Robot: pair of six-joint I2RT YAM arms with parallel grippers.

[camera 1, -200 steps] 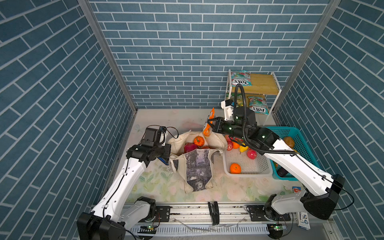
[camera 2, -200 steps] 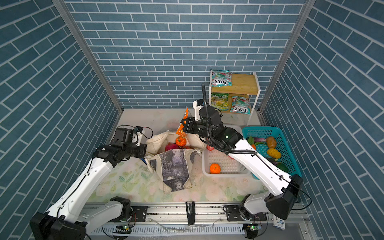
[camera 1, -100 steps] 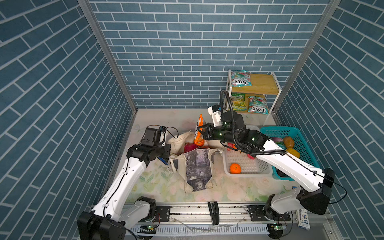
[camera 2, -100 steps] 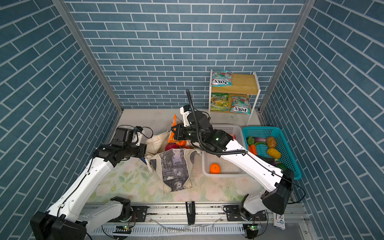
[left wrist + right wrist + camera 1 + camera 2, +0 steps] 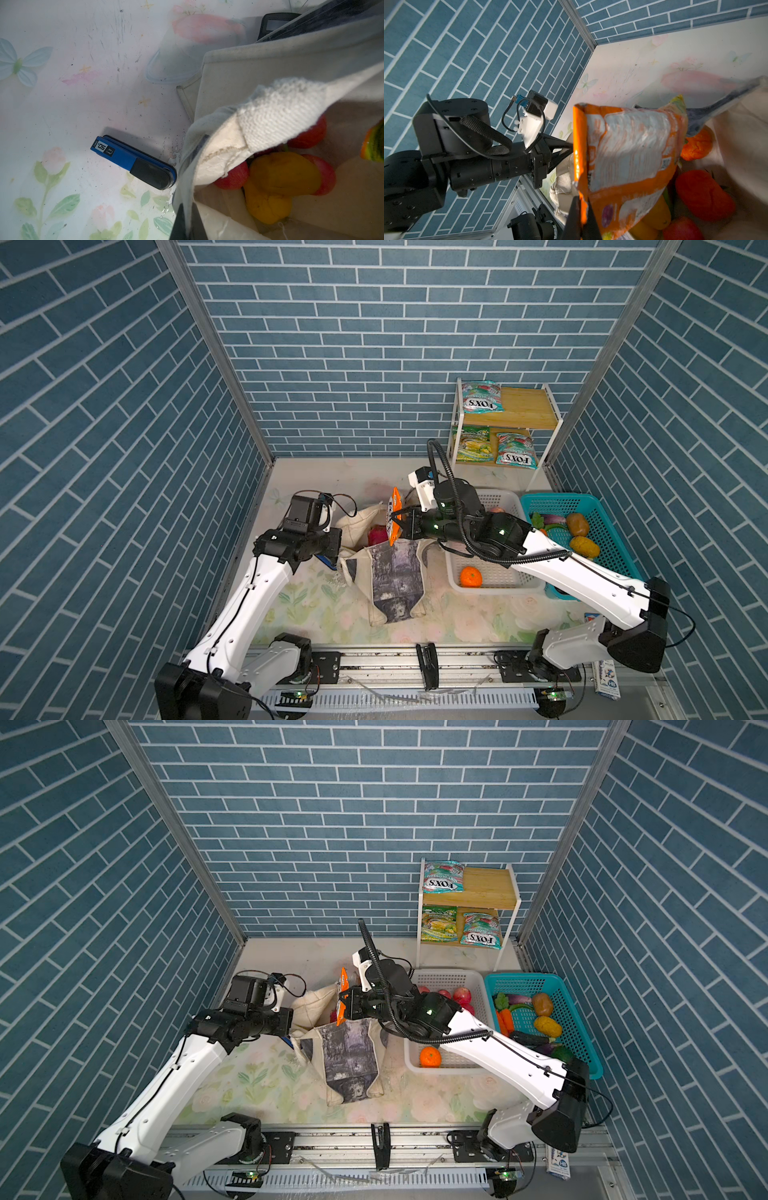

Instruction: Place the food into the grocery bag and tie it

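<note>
The grocery bag (image 5: 395, 580) lies on the flowered worktop (image 5: 316, 614), printed panel up, its mouth turned toward the two pairs of jaws. The left jaws are clenched on the bag's cream rim (image 5: 259, 128), and the mouth gapes beside them. Close by those jaws a blue stapler (image 5: 135, 162) lies on the worktop, right against the bag. The right jaws reach in from the opposite side and are clenched on the edge of an orange snack packet (image 5: 629, 155), which stands upright over the open mouth. Below them, inside the bag, sit red apples (image 5: 234, 176) and a yellow fruit (image 5: 280, 176). Behind the right jaws is a white basket (image 5: 498, 587) holding an orange (image 5: 471, 576), then a teal basket (image 5: 557, 497) of vegetables (image 5: 584, 547). Farthest from both, a shelf (image 5: 528, 406) carries candy packets (image 5: 482, 396).
</note>
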